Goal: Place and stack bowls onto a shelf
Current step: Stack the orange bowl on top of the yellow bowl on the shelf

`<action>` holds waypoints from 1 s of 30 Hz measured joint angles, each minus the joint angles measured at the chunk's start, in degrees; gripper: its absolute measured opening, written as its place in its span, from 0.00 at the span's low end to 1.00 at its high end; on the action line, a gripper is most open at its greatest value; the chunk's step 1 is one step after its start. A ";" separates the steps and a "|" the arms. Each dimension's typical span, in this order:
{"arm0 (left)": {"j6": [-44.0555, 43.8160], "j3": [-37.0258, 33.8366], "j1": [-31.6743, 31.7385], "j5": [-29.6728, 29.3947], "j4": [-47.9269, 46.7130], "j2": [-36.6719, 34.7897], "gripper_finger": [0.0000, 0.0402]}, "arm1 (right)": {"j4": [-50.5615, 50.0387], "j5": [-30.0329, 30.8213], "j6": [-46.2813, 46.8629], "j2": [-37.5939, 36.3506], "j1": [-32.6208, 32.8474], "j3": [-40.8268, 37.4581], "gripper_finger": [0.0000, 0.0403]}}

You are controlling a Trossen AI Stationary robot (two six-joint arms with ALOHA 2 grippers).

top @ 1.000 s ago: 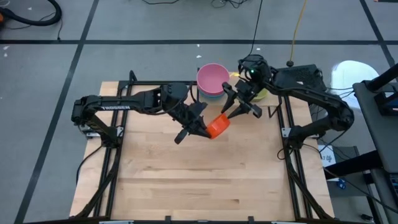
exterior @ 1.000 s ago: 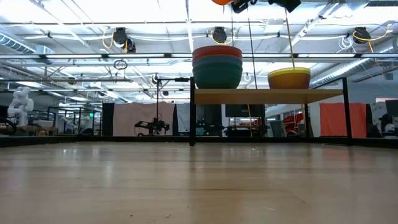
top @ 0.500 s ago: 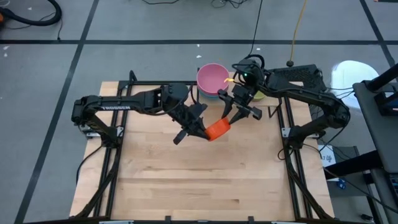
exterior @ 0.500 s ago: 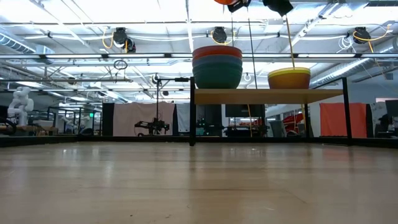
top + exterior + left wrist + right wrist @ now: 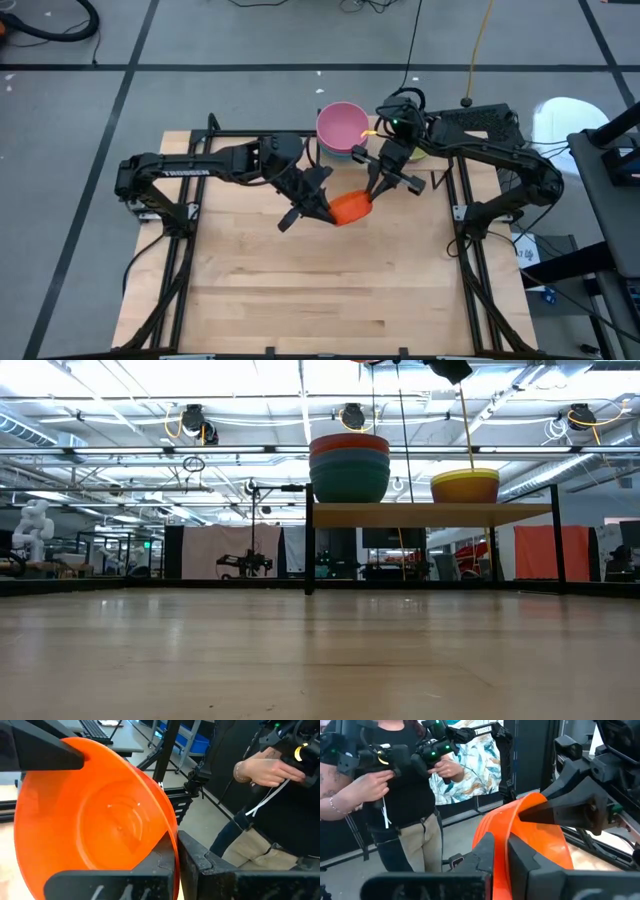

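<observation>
The orange bowl (image 5: 350, 208) hangs tilted above the desk (image 5: 320, 290), just in front of the shelf (image 5: 430, 514). The left gripper (image 5: 318, 205) has its jaws pinching one side of the rim; the right gripper (image 5: 378, 188) has its jaws pinching the opposite side. On the shelf stand a stack of bowls (image 5: 349, 467) and a yellow bowl (image 5: 465, 486). Beyond the desk a person (image 5: 395, 785) holds controllers.

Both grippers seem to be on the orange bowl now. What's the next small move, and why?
Probably keep both grippers shut and carry the bowl up toward the stack. The right gripper has its fingers shut on the rim of the orange bowl, held above the table, and the left is also shut on that rim. Holding on with both would bring it to the shelf together.
</observation>
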 joint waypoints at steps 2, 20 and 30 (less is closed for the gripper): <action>-0.02 0.00 0.00 -0.41 0.23 0.00 0.04 | -0.02 0.00 -0.13 -0.01 0.00 0.00 0.03; -3.96 0.07 3.49 -9.38 6.02 -3.57 0.20 | -2.23 11.51 -0.61 -0.67 -0.42 -0.09 0.00; -1.67 0.07 4.44 -10.39 6.22 -8.40 0.20 | -10.97 32.63 -2.29 -7.01 -1.43 -0.07 0.00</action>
